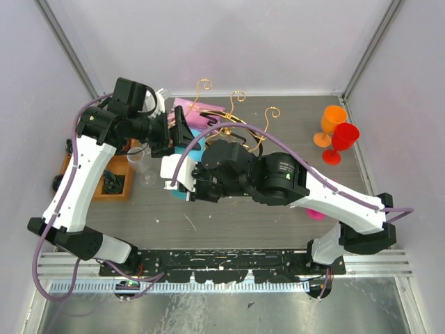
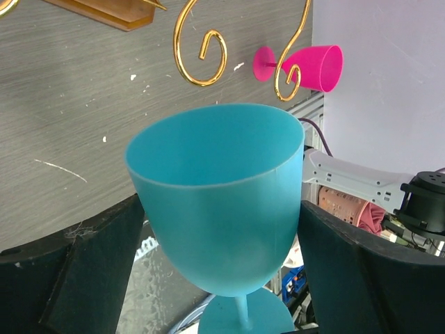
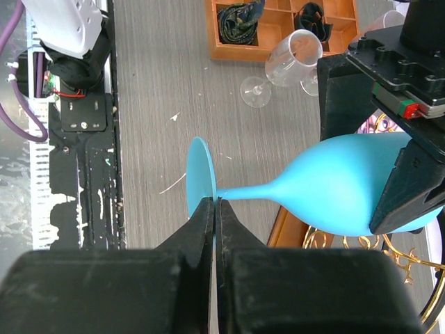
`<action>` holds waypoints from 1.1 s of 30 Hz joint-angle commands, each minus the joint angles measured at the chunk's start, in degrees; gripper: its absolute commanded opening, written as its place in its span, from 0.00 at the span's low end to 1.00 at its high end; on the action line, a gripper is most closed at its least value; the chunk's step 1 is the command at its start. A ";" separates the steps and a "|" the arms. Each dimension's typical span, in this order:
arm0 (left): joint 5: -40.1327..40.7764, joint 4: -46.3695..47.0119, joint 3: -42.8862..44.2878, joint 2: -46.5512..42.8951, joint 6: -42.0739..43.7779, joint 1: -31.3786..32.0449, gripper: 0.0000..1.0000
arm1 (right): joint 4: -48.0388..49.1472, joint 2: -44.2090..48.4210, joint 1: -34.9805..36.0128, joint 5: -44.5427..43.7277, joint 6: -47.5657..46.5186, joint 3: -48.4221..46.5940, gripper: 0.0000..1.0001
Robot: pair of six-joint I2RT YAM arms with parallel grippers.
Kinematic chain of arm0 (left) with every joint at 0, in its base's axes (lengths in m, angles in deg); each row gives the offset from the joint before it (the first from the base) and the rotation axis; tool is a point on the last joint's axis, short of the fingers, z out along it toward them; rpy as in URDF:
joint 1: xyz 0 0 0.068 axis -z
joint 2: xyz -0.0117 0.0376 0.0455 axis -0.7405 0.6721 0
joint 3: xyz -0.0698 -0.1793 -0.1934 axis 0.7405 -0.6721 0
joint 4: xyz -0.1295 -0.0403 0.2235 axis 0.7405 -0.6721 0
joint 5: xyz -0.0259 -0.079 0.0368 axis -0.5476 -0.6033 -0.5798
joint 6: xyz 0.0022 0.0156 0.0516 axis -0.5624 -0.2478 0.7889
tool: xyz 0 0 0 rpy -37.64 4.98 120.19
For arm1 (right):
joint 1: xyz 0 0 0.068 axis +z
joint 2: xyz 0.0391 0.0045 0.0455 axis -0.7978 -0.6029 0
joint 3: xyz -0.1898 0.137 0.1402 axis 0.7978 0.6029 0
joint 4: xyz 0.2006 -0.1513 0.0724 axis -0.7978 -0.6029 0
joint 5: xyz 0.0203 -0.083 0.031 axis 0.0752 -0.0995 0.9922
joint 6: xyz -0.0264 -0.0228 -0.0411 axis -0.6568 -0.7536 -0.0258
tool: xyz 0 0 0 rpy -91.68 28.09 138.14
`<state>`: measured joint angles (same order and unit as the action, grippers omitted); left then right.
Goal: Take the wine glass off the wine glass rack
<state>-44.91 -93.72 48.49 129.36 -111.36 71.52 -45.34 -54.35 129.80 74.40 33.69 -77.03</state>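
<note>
Top view: the left claw (image 1: 177, 136) and the right claw (image 1: 186, 182) meet over the middle of the worktop (image 1: 243, 223), just in front of the rack (image 1: 238, 94). The teal wine glass (image 1: 197, 144) shows between them only in slivers, so this view says little about the grip.

Left wrist view: the left claw is open around the bowl, with a dark finger (image 2: 76, 278) on each side and the mouth of the glass facing the camera. The gold scrolls lie beyond the rim, apart from it. A pink glass (image 2: 313, 66) lies on its side farther off.

Right wrist view: the glass hangs sideways in the air. The right claw's tips are almost together, pinched on the foot right where the stem joins it. No rail shows around the stem, though gold wire lies just under the bowl.

The glass looks free of the rails or nearly so. To finish well, the left claw should close on the bowl, then the right claw let go of the foot. Any tug in between would bend the thin stem or twist the foot out of that narrow pinch. The clear glass (image 3: 295, 59) and the tray (image 3: 240, 56) sit near, so the path should steer off them.
</note>
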 commanded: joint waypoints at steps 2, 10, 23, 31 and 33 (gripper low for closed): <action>-0.94 -1.43 1.97 0.85 1.58 0.61 0.93 | 1.53 0.36 1.24 -2.12 -2.42 -1.87 0.01; -1.74 -2.08 1.99 1.72 1.94 1.83 0.78 | 0.93 0.28 1.59 -2.64 -2.57 -1.34 0.01; 7.03 -1.32 -0.47 -2.00 4.29 1.90 0.72 | 1.41 2.36 1.67 -8.32 2.32 -3.10 0.74; 22.79 16.27 -22.39 -15.95 4.14 1.85 0.70 | 9.72 13.73 1.69 -17.70 3.28 5.27 0.87; 26.34 21.47 -28.01 -19.66 4.47 1.83 0.68 | 9.99 14.75 1.69 -19.16 3.53 6.09 0.87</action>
<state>-28.43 -84.54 28.32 115.70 -107.69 73.18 -41.82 -44.49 131.25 61.15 35.83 -71.83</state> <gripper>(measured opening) 0.803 0.864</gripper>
